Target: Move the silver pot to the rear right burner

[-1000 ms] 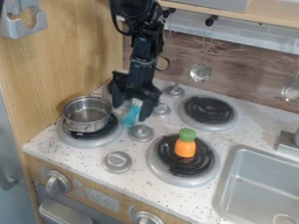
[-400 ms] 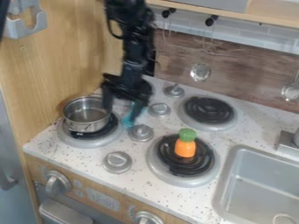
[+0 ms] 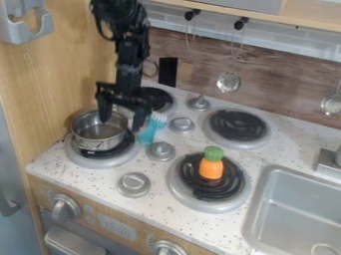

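While the black arm [image 3: 130, 52] comes down from the upper left, its gripper [image 3: 121, 124] hangs right over the silver pot [image 3: 96, 145], two fingers spread well apart with nothing pinched between them. One finger hangs over the pot's mouth, the other just past its right side; I can't tell from where I stand whether either one touches the metal. The pot itself sits upright on the near left burner [image 3: 81, 158]. Behind the gripper's right finger I can see the far left burner [image 3: 160, 98], partly hidden. Just to the right of the pot, a turquoise brush [image 3: 148, 133] lies on the speckled counter [image 3: 170, 200], its pale bristles pointing to the far side. Over on the far right is another burner [image 3: 237, 125] with a black coil, and on the near right one [image 3: 181, 193] stands a toy carrot [image 3: 211, 170], green top up. Further right, there's a grey sink [image 3: 296, 214] set into the counter.
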`<state>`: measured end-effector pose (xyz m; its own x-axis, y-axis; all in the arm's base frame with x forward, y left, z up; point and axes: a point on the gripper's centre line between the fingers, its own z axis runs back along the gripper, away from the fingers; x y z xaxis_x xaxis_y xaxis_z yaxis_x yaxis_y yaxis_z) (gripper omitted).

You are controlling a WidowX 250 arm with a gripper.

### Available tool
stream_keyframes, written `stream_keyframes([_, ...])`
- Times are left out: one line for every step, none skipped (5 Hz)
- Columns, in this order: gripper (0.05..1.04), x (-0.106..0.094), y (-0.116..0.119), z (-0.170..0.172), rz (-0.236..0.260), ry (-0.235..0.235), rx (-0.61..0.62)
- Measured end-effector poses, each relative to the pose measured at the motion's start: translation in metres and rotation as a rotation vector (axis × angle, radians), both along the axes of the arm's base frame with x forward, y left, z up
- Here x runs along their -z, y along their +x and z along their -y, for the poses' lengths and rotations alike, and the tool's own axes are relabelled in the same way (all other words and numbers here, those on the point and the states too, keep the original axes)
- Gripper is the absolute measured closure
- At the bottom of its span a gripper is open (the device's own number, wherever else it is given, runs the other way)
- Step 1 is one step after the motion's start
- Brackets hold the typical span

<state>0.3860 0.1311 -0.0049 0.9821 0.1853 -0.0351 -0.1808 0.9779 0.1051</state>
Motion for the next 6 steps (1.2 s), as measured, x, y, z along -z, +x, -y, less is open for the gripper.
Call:
stream_keyframes([0.110,0.006,0.004,-0.013,0.071,-0.045,-0.004])
stream_keyframes([0.240,0.020,0.002,-0.009,0.056,-0.064,0.014])
stream_keyframes([0.561,0.028,-0.003,-0.006,0.063,-0.073,0.030])
stream_keyframes([0.810,0.029,-0.005,-0.004,0.070,-0.076,0.044])
stream_keyframes([0.955,0.027,-0.007,0.004,0.088,-0.071,0.093])
stream_keyframes([1.013,0.012,-0.010,0.020,0.116,-0.064,0.177])
